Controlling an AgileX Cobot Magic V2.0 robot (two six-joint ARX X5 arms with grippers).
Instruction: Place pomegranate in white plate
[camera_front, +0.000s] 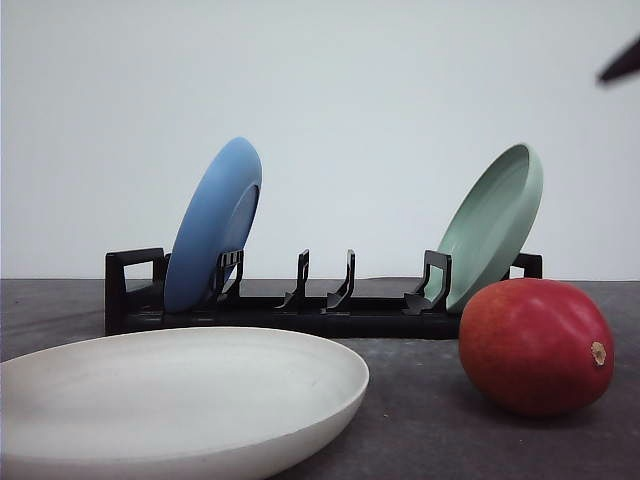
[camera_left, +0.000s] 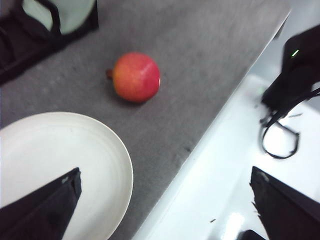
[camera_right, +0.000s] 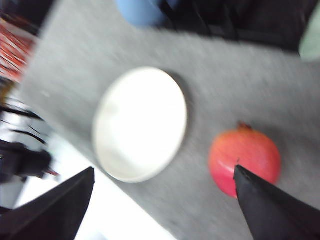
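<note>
Grey table (camera_front: 420, 420) carries, at the back, a black dish rack (camera_front: 300, 305) w/ a blue plate (camera_front: 212, 225) & pale green plate (camera_front: 493, 222) leaning in its slots, prob. just stored out of the way; the white plate (camera_front: 180, 400) lies flat & empty at front left, ready to receive. Pomegranate (camera_front: 536, 345) sits on the table just right of that plate, apart from it, stem nub to the right, not yet picked. Both arms are up high w/ fingers spread & holding nothing: right gripper (camera_right: 165, 205) looks down w/ the fruit by one finger, so it's likely the picker, while the left gripper (camera_left: 165, 205) hangs over the plate's edge.
</note>
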